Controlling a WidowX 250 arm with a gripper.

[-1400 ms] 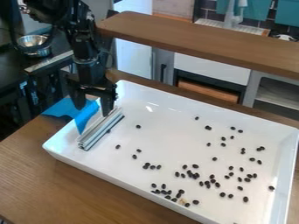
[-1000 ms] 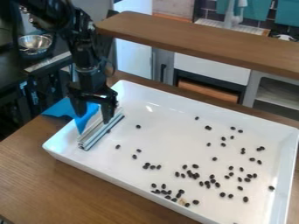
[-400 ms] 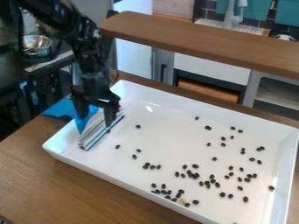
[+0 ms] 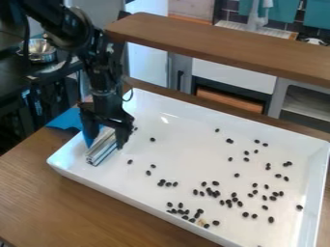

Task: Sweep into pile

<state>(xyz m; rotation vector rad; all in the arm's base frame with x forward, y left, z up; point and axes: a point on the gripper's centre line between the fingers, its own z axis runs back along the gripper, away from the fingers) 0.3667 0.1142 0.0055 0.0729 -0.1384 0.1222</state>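
"Brown wooden table (image 4: 38, 193); what's on it?"

"White rectangular tray (image 4: 187, 149), small black beans (image 4: 209, 191) scattered mostly lower right. Left of centre, my black two-finger gripper (image 4: 105, 144) stands parted around a silver metal bar (image 4: 99, 153)."

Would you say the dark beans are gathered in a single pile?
No, the dark beans lie scattered over the white tray.

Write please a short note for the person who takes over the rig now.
Hand: open, its fingers on either side of the metal bar; no firm grip visible.
Bar: inside the white tray, at picture left.
Dark pieces: scattered, mostly toward picture bottom and right.
Done: no single pile yet.
Left: probably grip the bar, then sweep the pieces together.
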